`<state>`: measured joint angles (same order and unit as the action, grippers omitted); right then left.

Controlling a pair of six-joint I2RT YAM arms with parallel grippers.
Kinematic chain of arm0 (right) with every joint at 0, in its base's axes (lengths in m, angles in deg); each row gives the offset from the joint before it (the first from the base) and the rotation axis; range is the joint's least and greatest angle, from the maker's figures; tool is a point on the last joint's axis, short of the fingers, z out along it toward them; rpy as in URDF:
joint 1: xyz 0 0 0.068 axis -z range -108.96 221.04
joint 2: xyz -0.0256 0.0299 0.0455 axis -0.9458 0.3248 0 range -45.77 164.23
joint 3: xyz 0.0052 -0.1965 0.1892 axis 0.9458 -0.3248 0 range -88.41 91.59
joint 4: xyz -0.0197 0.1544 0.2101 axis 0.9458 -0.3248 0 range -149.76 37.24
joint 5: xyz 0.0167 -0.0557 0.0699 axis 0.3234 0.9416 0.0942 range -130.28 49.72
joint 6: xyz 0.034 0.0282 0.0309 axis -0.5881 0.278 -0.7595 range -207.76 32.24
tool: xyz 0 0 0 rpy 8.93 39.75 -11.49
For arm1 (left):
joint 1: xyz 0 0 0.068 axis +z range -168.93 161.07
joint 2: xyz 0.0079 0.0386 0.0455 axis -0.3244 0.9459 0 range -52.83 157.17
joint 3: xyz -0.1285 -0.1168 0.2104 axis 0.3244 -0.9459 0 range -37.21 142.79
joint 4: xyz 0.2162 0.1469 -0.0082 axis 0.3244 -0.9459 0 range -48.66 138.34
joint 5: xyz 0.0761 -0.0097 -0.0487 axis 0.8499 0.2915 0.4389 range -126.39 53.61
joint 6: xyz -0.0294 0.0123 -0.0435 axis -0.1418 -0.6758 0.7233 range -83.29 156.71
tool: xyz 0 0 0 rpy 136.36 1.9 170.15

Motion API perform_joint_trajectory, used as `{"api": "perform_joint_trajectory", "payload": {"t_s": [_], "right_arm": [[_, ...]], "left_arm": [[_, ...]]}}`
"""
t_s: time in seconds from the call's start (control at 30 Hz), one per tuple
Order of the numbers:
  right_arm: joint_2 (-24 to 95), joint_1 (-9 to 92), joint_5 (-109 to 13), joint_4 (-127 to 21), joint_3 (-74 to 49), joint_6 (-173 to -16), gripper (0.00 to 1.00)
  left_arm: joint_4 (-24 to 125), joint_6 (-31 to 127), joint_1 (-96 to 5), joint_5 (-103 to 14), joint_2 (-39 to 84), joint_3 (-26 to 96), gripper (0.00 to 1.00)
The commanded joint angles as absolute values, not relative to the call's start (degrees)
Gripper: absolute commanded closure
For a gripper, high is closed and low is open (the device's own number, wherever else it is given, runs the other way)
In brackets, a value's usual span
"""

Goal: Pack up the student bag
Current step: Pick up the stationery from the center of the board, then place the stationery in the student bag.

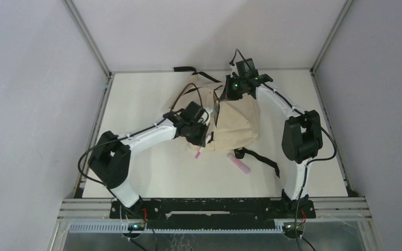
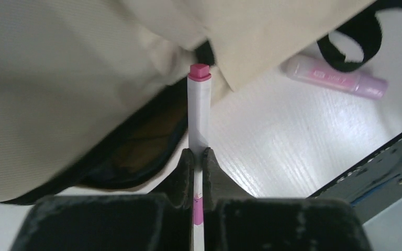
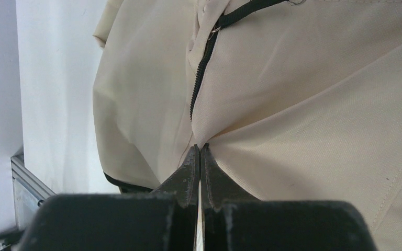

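Firmly, my left gripper (image 2: pixel 199 152) clamped a pink-capped pen (image 2: pixel 199 107) at the student bag (image 2: pixel 57 78), right gripper (image 3: pixel 199 149) pinched shut on its fabric.

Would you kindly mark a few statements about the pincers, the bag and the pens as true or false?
1. The left pincer is shut on a white marker with a pink tip. True.
2. The right pincer is open, clear of the student bag. False: it pinches the bag's fabric.
3. A pink tube lies on the table near a black strap. True.
4. The bag is zipped fully shut. False: a dark opening gapes beside the marker.
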<state>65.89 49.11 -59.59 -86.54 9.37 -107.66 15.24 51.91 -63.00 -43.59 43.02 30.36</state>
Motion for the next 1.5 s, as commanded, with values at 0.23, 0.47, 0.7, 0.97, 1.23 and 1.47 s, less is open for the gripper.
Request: {"api": "perform_joint_trajectory", "payload": {"t_s": [0.23,0.47,0.7,0.97,1.23,1.47], "right_arm": [[59.9,49.3,-62.3,-82.9,8.9,-109.1,1.0],[59.9,49.0,-62.1,-83.1,8.8,-108.9,1.0],[60.7,48.4,-62.3,-83.2,9.7,-109.0,1.0],[61.3,47.5,-62.2,-83.2,10.4,-109.2,1.0],[61.5,47.4,-61.5,-83.9,10.9,-109.0,1.0],[62.1,47.5,-61.6,-84.1,11.7,-108.9,1.0]], "left_arm": [[25.8,68.6,-48.0,-58.6,43.4,35.3,1.0],[28.4,72.7,-46.7,-62.3,49.6,43.8,1.0],[29.2,76.2,-46.8,-64.5,58.9,53.1,1.0],[30.5,78.8,-46.8,-62.9,67.7,61.8,1.0],[31.5,80.0,-47.1,-63.7,68.0,62.5,0.81],[29.7,77.1,-47.5,-59.2,60.3,56.1,0.6]]}}
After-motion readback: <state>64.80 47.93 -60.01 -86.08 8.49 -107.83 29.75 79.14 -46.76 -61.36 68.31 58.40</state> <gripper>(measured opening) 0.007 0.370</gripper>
